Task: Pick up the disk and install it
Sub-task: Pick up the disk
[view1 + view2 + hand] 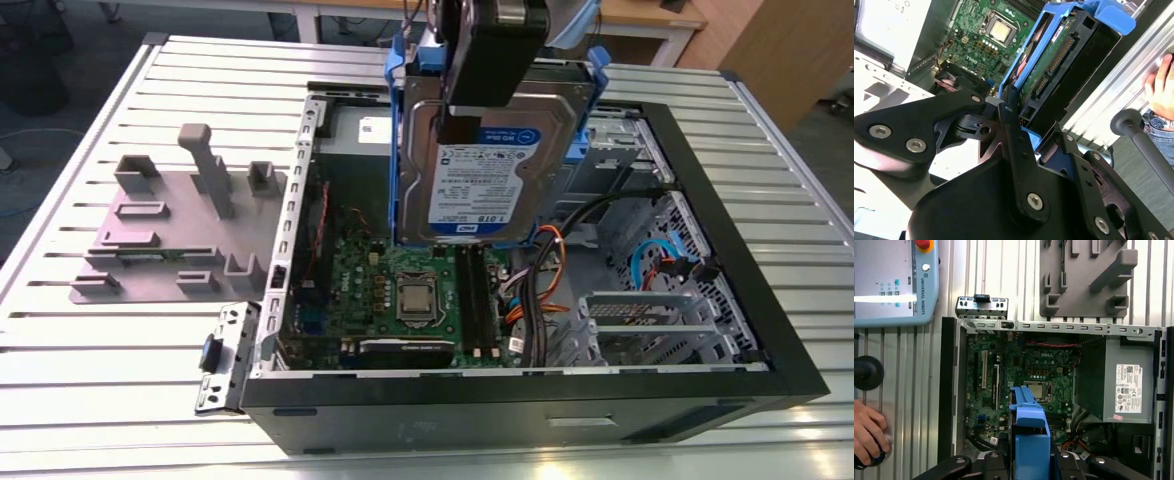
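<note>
I have the gripper point(461, 118) clamped on the disk point(483, 190), its fingers pinching the drive from above, so the drive hangs straight below my wrist with its labelled silver face turned toward the exterior camera. In the exterior view the disk stands on edge, upright, suspended over the open computer case point(747, 340), its lower edge hovering above the motherboard point(400, 290) without touching it, as far as I can tell. The blue bracket frame point(395, 150) wraps the drive's sides, showing at nine and three o'clock of the silver body. Taking the disk as the centre of that view, the grey plastic stand point(174, 230) with its upright posts sits on the slatted table point(120, 380) at about nine o'clock, well apart from the case; the orange and blue cables point(554, 285) lie at about five o'clock inside the case. In the second wrist view the black fingers point(1014, 140) grip the blue frame point(1094, 15) with the drive's green circuit board and connector edge point(1051, 62) facing the camera, the processor socket point(999, 30) beyond it. In the first wrist view the blue frame point(1029, 435) juts out between the finger bases over the board, and a person's hand point(868, 432) rests on the table beside a teach pendant point(891, 280), outside the case.
</note>
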Robot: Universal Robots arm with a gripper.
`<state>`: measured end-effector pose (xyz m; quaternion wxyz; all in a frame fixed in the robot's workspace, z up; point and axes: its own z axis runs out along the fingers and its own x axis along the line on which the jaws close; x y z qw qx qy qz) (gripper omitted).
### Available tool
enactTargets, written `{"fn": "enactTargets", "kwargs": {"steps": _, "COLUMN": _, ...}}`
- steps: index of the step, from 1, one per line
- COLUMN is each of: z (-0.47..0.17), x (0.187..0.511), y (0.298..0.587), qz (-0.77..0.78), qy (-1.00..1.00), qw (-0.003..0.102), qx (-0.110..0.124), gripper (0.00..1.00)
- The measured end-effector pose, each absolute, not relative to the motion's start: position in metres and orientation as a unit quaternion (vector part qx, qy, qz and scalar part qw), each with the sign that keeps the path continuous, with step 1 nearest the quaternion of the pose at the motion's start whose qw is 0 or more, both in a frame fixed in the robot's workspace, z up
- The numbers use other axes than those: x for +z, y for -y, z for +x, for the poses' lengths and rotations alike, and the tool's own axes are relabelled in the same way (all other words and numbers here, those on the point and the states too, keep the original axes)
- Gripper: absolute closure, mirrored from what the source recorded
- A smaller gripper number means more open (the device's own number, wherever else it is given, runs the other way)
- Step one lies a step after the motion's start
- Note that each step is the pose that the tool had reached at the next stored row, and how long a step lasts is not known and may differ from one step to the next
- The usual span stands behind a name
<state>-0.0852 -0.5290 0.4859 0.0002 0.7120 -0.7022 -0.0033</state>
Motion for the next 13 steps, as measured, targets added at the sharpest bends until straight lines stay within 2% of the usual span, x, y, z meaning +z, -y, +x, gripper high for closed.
{"fn": "enactTargets", "kwargs": {"steps": 13, "z": -0.0852, "x": 0.4858, "y": 0.5336, "qz": 0.712, "qy": 0.702, "qw": 0.000, "qx": -0.003, "gripper": 0.64}}
